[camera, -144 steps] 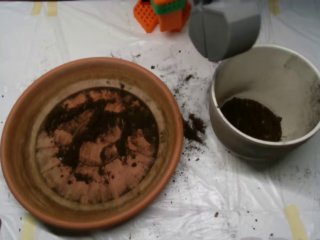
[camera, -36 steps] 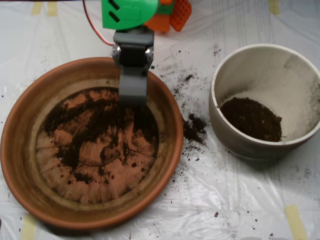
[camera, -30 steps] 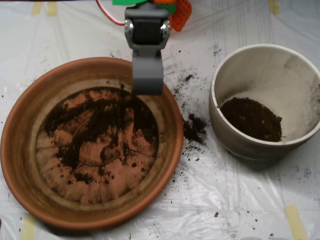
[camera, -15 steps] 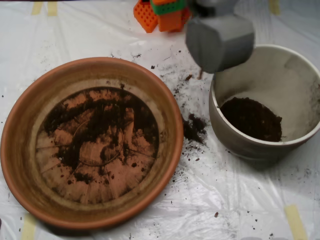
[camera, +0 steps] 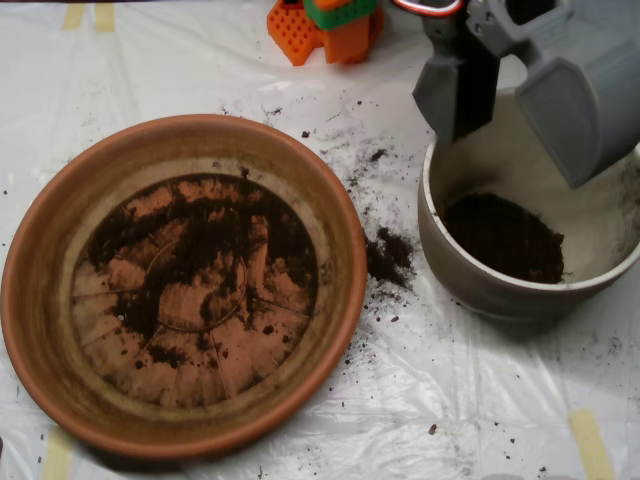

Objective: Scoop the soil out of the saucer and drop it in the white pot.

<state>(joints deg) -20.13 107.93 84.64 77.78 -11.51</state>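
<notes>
From overhead, the grey scoop [camera: 510,100] hangs over the back rim of the white pot [camera: 480,285] at upper right, its two shells spread wide apart with a clear gap between them. A dark heap of soil [camera: 505,238] lies inside the pot. The saucer [camera: 40,300] sits at left, thin smears of soil across its base. Spilled crumbs [camera: 388,255] lie on the plastic sheet [camera: 420,400] between saucer and pot. Whether any soil clings inside the shells is hard to tell.
</notes>
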